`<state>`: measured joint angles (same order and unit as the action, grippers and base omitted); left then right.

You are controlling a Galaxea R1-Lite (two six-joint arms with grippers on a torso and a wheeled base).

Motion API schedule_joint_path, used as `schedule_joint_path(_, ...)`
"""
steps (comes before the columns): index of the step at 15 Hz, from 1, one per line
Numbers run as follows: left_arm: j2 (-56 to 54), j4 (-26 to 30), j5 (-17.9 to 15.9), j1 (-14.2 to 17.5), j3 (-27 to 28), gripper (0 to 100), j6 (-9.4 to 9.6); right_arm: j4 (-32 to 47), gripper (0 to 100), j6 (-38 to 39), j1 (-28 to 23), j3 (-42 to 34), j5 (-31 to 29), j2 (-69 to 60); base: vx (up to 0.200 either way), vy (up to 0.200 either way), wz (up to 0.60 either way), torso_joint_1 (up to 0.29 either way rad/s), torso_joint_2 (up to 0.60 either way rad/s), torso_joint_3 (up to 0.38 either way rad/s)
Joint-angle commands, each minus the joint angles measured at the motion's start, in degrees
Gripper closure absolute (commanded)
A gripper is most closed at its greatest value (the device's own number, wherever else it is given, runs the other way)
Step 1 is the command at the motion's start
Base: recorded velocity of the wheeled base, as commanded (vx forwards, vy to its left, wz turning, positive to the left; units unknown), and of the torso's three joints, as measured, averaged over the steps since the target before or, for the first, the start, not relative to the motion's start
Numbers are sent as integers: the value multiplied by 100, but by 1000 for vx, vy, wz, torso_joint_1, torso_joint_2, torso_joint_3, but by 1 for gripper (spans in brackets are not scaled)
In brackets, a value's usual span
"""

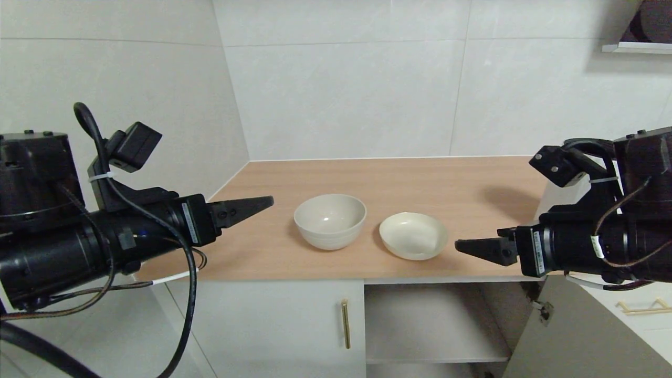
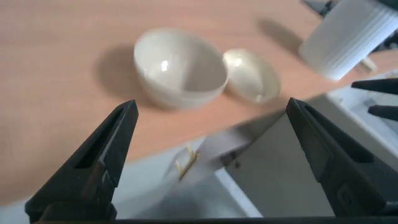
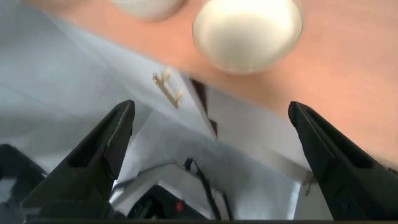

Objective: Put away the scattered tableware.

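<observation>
Tiled walls [image 1: 341,94], pale. Wooden worktop [image 1: 420,178], corner-set. Cupboard [image 1: 430,320] beneath, its 5 o'clock compartment open. Deep bowl [image 1: 329,220], mid-worktop, upright; shallow bowl [image 1: 413,235] just beside at its 3 o'clock. Left gripper [image 1: 265,201] at 9 o'clock, right gripper [image 1: 461,245] at 3 o'clock, both spread wide, empty. Step, seemingly: approach; next, close on a bowl rim, then lower it into the cupboard.

both arms [image 1: 63,252] are chunky matte black tubes, left gripper [image 1: 257,203] and right gripper [image 1: 464,245] have pointy wedge fingers [image 2: 102,155], loose black cables [image 1: 185,294] looped about, white zip ties [image 1: 100,176], boxy camera [image 1: 135,143] on each wrist
</observation>
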<state>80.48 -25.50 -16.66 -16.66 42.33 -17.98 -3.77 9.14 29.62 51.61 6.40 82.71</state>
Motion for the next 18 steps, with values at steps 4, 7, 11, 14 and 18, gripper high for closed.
schedule_joint_path(4, 635, 573, 5, 5, 927, 0, -4, -133, 0, -185, -97, 428, -385, 896, 0, 0, 0, 43, -101, -53)
schedule_joint_path(7, 1338, 1364, 76, -12, 1243, 0, -206, 509, 0, 800, -194, 1263, -842, 1326, 0, 0, 0, 0, 0, 0)
schedule_joint_path(11, 1831, 2524, 181, -144, 2386, 0, -1946, 447, 0, 984, -194, 1404, -1255, 1678, 0, 0, 0, 0, 0, 0)
schedule_joint_path(14, 2130, 2638, 673, -197, 2509, 0, -1964, 166, 0, 993, -211, 1334, -1282, 1783, 0, 0, 0, 0, 0, 0)
schedule_joint_path(18, 2666, 2629, 1104, -337, 2702, 0, -2157, 104, 0, 1072, -220, 1334, -1290, 1836, 0, 0, 0, 0, 0, 0)
